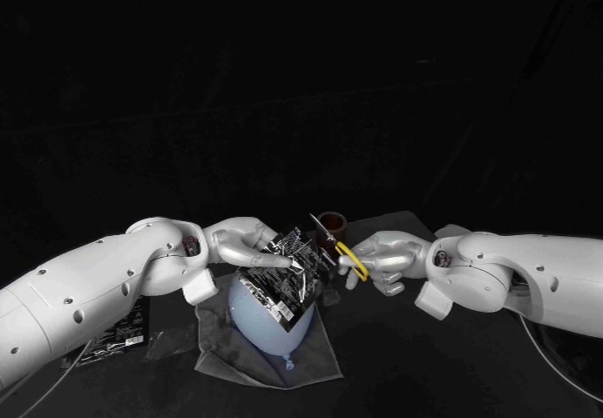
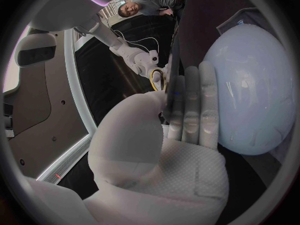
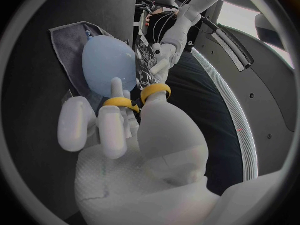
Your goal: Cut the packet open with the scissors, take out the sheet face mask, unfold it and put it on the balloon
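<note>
Black counter (image 1: 427, 366), dark room. Your left hand (image 1: 245, 246) pinches the glossy black printed packet (image 1: 283, 277) upright over the pale blue rubber balloon (image 1: 270, 326), which lies on a grey cloth (image 1: 213, 357). Your right hand (image 1: 392, 257) grips the yellow-handled scissors (image 1: 353, 261), dark blades just beside the packet's upper edge. The right wrist view shows you fingers through both yellow loops; the left wrist view shows the packet edge-on.

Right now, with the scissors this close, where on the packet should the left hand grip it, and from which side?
I would pinch the packet across its flat faces at the edge nearest the left hand, coming from that arm's side. It is thin, stands upright above the balloon, and its top corner toward the scissors should stay free for the cut.
</note>
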Motion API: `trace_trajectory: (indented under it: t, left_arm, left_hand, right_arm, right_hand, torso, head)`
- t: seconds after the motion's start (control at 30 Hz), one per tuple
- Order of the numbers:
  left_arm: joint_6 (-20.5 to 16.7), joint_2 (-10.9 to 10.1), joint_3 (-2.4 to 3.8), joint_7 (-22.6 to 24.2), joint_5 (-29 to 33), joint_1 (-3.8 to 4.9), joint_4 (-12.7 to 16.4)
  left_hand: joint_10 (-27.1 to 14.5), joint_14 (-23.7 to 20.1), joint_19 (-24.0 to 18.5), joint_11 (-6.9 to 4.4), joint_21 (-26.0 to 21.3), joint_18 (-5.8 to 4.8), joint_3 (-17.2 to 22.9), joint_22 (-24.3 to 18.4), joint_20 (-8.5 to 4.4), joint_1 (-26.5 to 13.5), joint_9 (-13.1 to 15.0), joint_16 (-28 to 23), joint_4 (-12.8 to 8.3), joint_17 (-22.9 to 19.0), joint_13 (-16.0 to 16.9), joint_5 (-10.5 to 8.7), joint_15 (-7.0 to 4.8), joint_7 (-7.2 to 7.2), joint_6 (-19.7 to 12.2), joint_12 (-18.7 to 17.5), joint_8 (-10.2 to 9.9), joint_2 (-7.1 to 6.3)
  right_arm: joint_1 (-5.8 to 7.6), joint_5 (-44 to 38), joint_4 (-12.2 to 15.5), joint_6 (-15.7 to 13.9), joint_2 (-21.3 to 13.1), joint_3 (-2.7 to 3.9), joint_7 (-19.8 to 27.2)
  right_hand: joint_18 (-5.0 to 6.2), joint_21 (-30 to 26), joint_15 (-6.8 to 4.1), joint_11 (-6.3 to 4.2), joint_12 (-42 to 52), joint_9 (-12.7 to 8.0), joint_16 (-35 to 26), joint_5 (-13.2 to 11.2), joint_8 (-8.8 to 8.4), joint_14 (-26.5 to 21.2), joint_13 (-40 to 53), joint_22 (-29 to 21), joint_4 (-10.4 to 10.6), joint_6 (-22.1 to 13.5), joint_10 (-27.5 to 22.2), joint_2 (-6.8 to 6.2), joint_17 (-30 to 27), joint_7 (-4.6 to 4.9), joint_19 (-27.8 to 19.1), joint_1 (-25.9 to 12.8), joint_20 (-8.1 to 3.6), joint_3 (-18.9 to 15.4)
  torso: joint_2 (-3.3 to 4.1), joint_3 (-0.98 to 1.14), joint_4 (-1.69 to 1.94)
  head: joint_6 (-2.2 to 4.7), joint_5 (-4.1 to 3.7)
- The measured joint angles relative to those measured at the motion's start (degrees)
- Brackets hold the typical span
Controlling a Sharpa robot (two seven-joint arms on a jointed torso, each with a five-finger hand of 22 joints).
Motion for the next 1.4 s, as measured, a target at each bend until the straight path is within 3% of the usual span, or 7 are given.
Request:
trace_trajectory:
  t: [0.1, 0.23, 0.43, 0.53, 1.1, 1.27, 1.4]
  left_arm:
    - [0.0, -0.1, 0.00, 0.1, 0.0, 0.00, 0.1]
    - [0.1, -0.2, 0.00, 0.2, 0.0, 0.00, 0.1]
    - [0.1, -0.9, -0.03, 0.4, -0.1, -0.01, 0.1]
    - [0.2, -1.3, -0.07, 0.4, -0.1, -0.06, 0.2]
    - [0.1, -2.5, -0.10, 0.4, 0.0, -0.06, 0.4]
    - [0.1, -2.5, -0.11, 0.4, 0.1, -0.06, 0.4]
    - [0.2, -2.6, -0.11, 0.4, 0.3, -0.05, 0.6]
  left_hand:
    - [0.0, 0.0, 0.0, 0.00, 0.0, 0.00, 0.0, 0.0, 0.00, 0.0, 0.0, 0.0, 0.0, 0.0, 0.1, 0.00, 0.00, 0.00, 0.0, 0.0, 0.0, 0.00]
    - [0.0, 0.0, 0.0, 0.00, 0.0, 0.00, 0.0, 0.0, 0.00, 0.0, 0.0, 0.0, 0.0, 0.0, 0.1, 0.00, 0.01, 0.00, 0.0, 0.0, 0.0, 0.00]
    - [0.0, -0.1, 0.0, 0.00, 0.0, 0.00, 0.0, 0.0, 0.01, -0.2, 0.0, 0.2, 0.0, 0.1, 0.1, -0.05, -0.12, -0.01, 0.0, 0.0, 0.0, 0.16]
    - [0.0, -0.2, 0.0, 0.00, 0.0, 0.00, 0.0, 0.0, 0.01, -0.2, 0.0, 0.2, 0.0, 0.1, 0.1, -0.06, -0.19, -0.01, 0.0, 0.0, 0.0, 0.23]
    - [0.0, -0.2, 0.0, 0.00, 0.0, 0.00, 0.0, 0.0, 0.03, -0.2, 0.0, 0.2, 0.0, 0.2, 0.2, 0.00, -0.18, -0.02, -0.2, 0.2, 0.0, 0.23]
    - [0.0, -0.2, 0.0, 0.00, 0.0, 0.00, 0.0, 0.0, 0.03, -0.2, 0.0, 0.2, 0.0, 0.2, 0.2, 0.00, -0.17, -0.09, -0.3, 0.2, 0.1, 0.23]
    - [0.0, -0.3, 0.0, 0.00, 0.0, -0.01, 0.0, 0.0, 0.04, -0.2, 0.0, 0.2, 0.0, 0.4, 0.3, 0.00, -0.10, -0.01, -0.4, 0.2, 0.2, 0.23]
  right_arm:
    - [0.00, 1.2, 1.1, -0.8, -0.6, -0.17, 0.5]
    - [-0.01, 3.7, 1.5, -2.9, -1.3, -0.33, 1.5]
    - [-0.01, 8.0, 1.7, -7.2, -2.1, -0.55, 2.9]
    - [-0.03, 9.7, 1.8, -9.5, -2.2, -0.69, 3.4]
    - [-0.23, 12.9, 2.6, -20.5, -2.4, -0.96, 4.1]
    - [-0.24, 13.0, 2.3, -22.0, -2.1, -1.03, 3.8]
    - [-0.27, 13.5, 2.2, -21.9, -1.6, -1.08, 3.5]
  right_hand:
    - [-0.01, 1.2, -2.42, -0.57, 1.3, -1.7, 0.4, 0.0, -0.16, -0.2, 0.3, 0.0, -4.1, 4.0, 4.0, 2.78, 0.7, -2.51, 1.2, 8.1, -1.97, 2.9]
    - [-0.02, 2.8, -3.54, 0.13, 3.2, -3.2, 0.3, 0.0, -0.49, -0.5, 1.2, 0.0, -5.4, 7.6, 4.6, 0.32, 0.5, -4.84, 2.2, 10.9, -3.66, 2.2]
    - [-0.11, 0.0, -4.41, 0.14, 3.8, -1.8, -2.2, 1.5, 0.97, -0.7, 13.0, 0.0, -10.0, 10.6, 4.6, 0.14, -2.3, -6.32, 1.0, 11.1, -5.60, 3.0]
    - [-0.12, -1.9, -4.98, 0.14, 3.8, 3.0, -1.1, 3.6, 2.54, -0.9, 13.4, 0.0, -12.0, 10.7, 4.6, 1.06, 0.5, -6.61, 0.1, 10.1, -6.50, 1.0]
    - [-1.03, 5.1, -5.43, 0.14, 3.8, 6.3, 9.5, 4.6, 3.01, -0.7, 17.4, 0.0, -21.9, 11.2, 4.6, 6.37, 5.2, -6.26, 3.4, 5.6, -7.81, -1.8]
    - [-1.33, 8.4, -5.57, 0.14, 3.8, 6.9, 9.5, 5.7, 3.01, -0.7, 18.3, 0.0, -22.0, 11.2, 4.6, 6.43, 5.1, -6.25, 3.5, 5.4, -7.92, -1.5]
    - [-1.35, 10.0, -5.79, 0.12, 3.8, 7.7, 9.5, 3.1, 3.01, -0.5, 19.6, 0.0, -27.0, 11.2, 4.6, 6.12, 5.0, -6.22, 3.5, -0.1, -8.06, 4.1]
  torso:
    - [-0.01, -0.02, -0.03]
    - [-0.05, -0.03, -0.03]
    - [-0.05, -0.03, 0.03]
    - [-0.03, -0.03, 0.05]
    - [0.00, 0.00, 0.03]
    - [-0.01, 0.01, 0.00]
    - [-0.02, 0.01, -0.02]
  head:
    - [-0.03, -0.02]
    - [-0.04, -0.20]
    - [-0.01, -0.34]
    - [0.00, -0.39]
    - [0.11, -0.61]
    - [0.09, -0.62]
    - [0.03, -0.60]
